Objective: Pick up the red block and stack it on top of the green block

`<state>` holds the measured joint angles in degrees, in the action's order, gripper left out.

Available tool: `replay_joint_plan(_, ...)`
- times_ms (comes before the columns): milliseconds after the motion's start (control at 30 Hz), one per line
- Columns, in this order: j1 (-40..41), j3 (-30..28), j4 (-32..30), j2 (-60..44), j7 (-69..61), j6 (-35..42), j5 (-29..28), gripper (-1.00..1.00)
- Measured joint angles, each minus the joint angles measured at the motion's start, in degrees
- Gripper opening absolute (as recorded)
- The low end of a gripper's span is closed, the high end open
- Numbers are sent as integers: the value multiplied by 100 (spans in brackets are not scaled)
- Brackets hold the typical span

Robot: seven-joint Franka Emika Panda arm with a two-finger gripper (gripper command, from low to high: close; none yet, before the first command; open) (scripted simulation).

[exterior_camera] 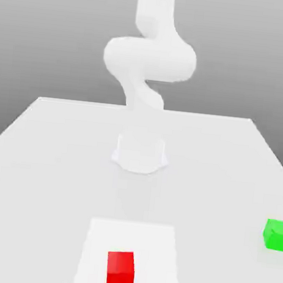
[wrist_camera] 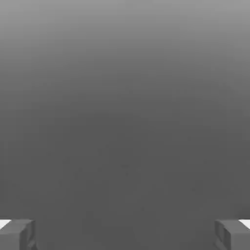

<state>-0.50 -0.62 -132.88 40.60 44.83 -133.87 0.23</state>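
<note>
Two blocks sat apart on the pale table (exterior_camera: 53, 184) — the red block (exterior_camera: 120, 271) on a white square (exterior_camera: 157, 250), the green block (exterior_camera: 276, 235) by the exterior view's right edge. The pincer (wrist_camera: 125, 235) was released, its fingers spread wide — nothing between them.

Red block (exterior_camera: 120, 271) and green block (exterior_camera: 276, 235) lie well apart.

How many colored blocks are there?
2: a red block on the white square, and a green block at the exterior view's right edge, partly cut off. More could be out of sight.
</note>
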Motion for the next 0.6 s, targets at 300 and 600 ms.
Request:
replay_joint_plan(300, -144, -193, -401, -1906, -400, -762, 120, 0)
replay_joint_plan(600, -180, -274, -793, -3775, -772, -1508, 214, 0)
